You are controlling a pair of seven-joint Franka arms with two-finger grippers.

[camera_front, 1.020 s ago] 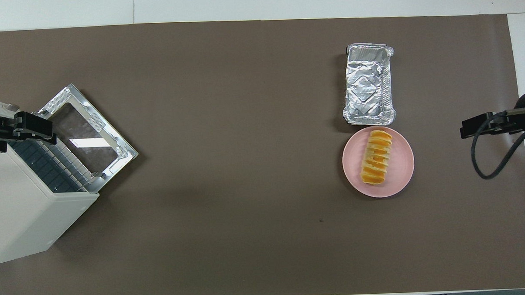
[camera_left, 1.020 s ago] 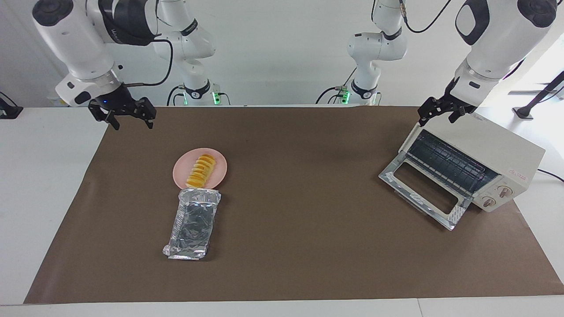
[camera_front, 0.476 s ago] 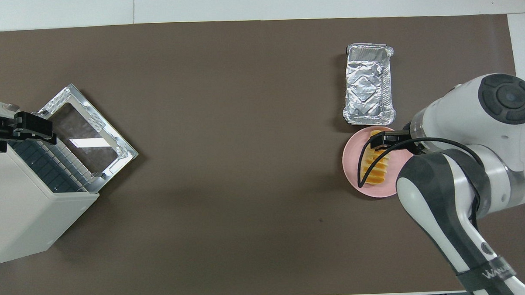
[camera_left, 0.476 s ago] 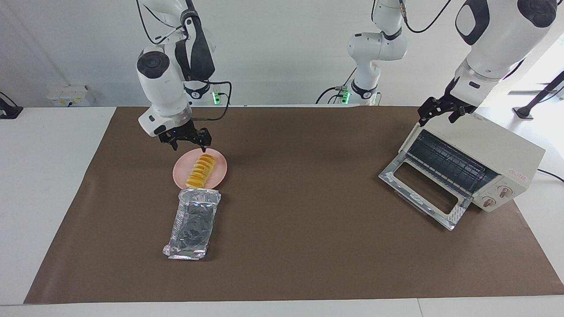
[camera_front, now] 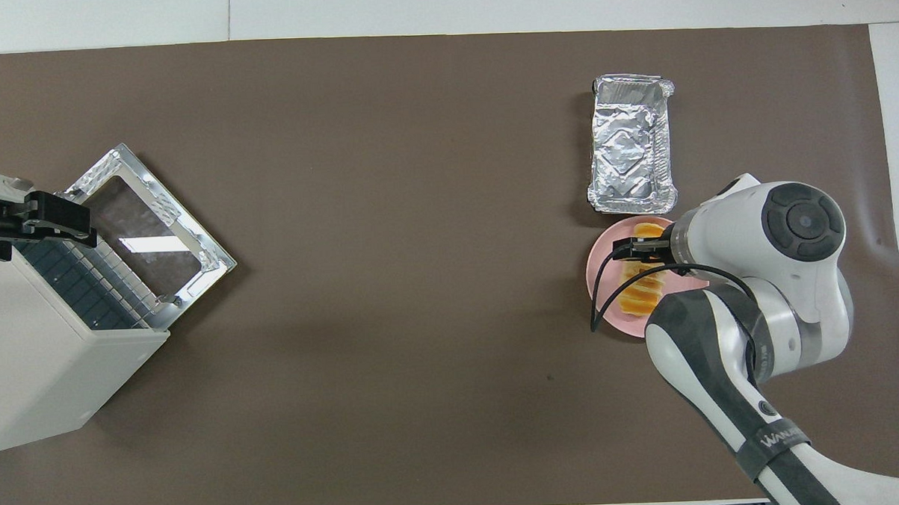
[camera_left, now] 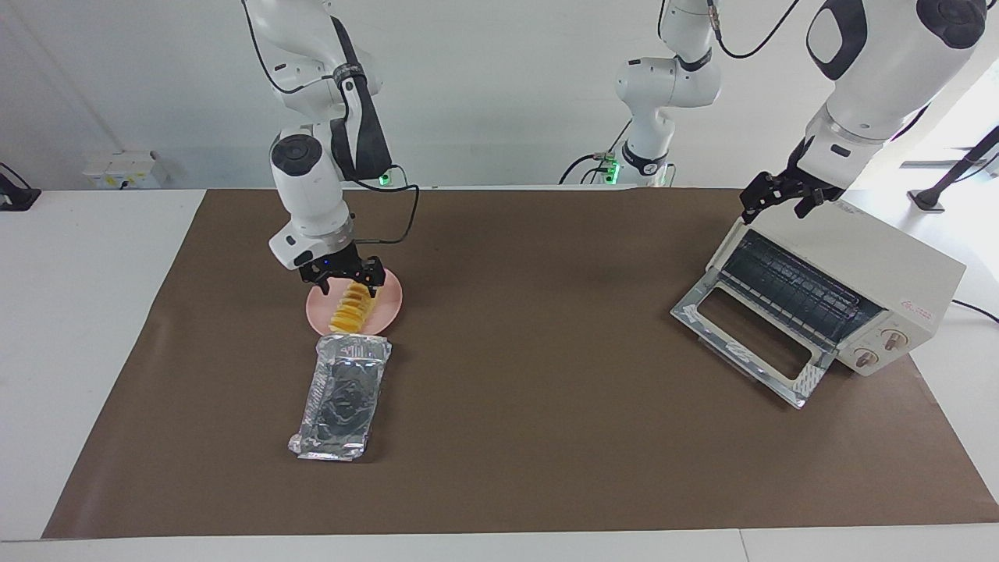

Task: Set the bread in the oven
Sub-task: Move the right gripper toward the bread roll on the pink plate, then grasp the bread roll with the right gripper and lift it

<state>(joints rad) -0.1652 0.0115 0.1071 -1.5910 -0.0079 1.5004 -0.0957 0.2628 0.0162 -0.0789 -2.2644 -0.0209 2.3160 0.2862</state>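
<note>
The bread (camera_left: 350, 307) lies on the pink plate (camera_left: 390, 306), ungrasped; the right gripper (camera_left: 346, 275) hovers released over it. The oven (camera_left: 827, 282) door hangs open, the left gripper (camera_left: 782, 193) waiting released above. Lifting and loading remain.

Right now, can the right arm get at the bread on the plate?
Probably yes: the right claw hangs open directly over the bread on the pink plate, with nothing between them; the foil tray lies clear alongside.

Right gripper (camera_left: 349, 282) points down, low, fingers spread apart, wrist vertical, arm bent steeply from its base. Left gripper (camera_left: 780, 201) hangs raised and pointing down, fingers apart, arm waiting, nothing held.
</note>
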